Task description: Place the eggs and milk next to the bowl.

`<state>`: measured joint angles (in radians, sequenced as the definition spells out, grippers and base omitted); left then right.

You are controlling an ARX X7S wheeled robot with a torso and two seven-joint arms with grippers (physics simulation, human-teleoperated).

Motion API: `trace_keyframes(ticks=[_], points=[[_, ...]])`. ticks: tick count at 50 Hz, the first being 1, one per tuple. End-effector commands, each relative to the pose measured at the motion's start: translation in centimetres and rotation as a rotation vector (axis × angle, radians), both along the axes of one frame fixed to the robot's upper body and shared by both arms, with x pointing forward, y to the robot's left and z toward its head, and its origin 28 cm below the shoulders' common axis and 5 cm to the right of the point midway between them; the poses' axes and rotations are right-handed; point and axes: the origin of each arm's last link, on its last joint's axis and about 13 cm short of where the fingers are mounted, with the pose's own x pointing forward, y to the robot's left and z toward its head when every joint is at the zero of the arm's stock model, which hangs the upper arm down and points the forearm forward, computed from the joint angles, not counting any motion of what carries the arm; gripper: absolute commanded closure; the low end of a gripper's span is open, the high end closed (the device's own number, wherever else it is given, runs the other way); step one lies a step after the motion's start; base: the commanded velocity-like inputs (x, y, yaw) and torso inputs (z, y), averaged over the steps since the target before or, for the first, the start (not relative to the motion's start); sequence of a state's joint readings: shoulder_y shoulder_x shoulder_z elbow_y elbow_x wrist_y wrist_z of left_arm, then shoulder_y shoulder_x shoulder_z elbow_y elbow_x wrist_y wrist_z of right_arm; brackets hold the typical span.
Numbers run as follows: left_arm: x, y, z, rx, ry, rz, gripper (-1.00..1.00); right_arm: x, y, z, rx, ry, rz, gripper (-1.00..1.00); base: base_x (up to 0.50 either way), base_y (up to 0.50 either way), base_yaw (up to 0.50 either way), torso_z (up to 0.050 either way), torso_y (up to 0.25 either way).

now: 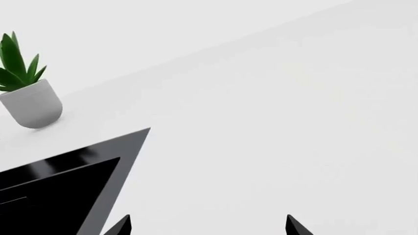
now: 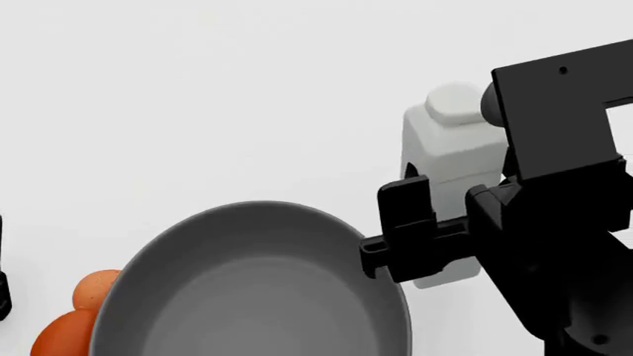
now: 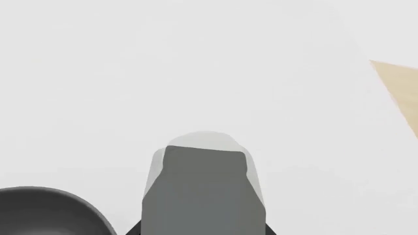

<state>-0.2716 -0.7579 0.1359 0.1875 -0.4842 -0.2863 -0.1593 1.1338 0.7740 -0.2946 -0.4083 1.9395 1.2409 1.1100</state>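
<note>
The grey bowl [image 2: 213,222] sits on the white counter near me. The two orange-brown eggs [image 2: 94,288] lie touching each other against its left side. The pale milk carton [image 2: 450,148] stands upright just right of the bowl. My right gripper [image 2: 440,230] is round the carton's lower body, with a finger [image 2: 405,215] against the side facing the bowl. In the right wrist view the carton [image 3: 203,186] fills the space between the jaws, and the bowl's rim [image 3: 39,192] is beside it. My left gripper [image 1: 209,227] is open and empty above bare counter.
A potted green plant [image 1: 29,98] in a white pot stands on the counter. A black cooktop with a grey frame [image 1: 65,181] lies near the left gripper. A beige surface [image 3: 400,93] shows past the counter's edge in the right wrist view.
</note>
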Motion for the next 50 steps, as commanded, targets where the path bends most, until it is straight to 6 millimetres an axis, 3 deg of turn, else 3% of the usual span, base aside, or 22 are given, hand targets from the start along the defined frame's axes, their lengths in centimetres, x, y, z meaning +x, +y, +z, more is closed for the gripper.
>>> trace_keyframes(ticks=[1, 50], points=[[-0.1, -0.1, -0.1, -0.006, -0.010, -0.017, -1.00, 0.2, 0.1, -0.1, 0.031, -0.031, 0.025, 1.00, 0.00, 0.00, 0.00, 0.000, 0.000], [0.3, -0.3, -0.3, 0.007, -0.004, -0.024, -1.00, 0.8, -0.7, -2.9, 0.089, 0.004, 0.005, 1.00, 0.00, 0.00, 0.00, 0.000, 0.000]])
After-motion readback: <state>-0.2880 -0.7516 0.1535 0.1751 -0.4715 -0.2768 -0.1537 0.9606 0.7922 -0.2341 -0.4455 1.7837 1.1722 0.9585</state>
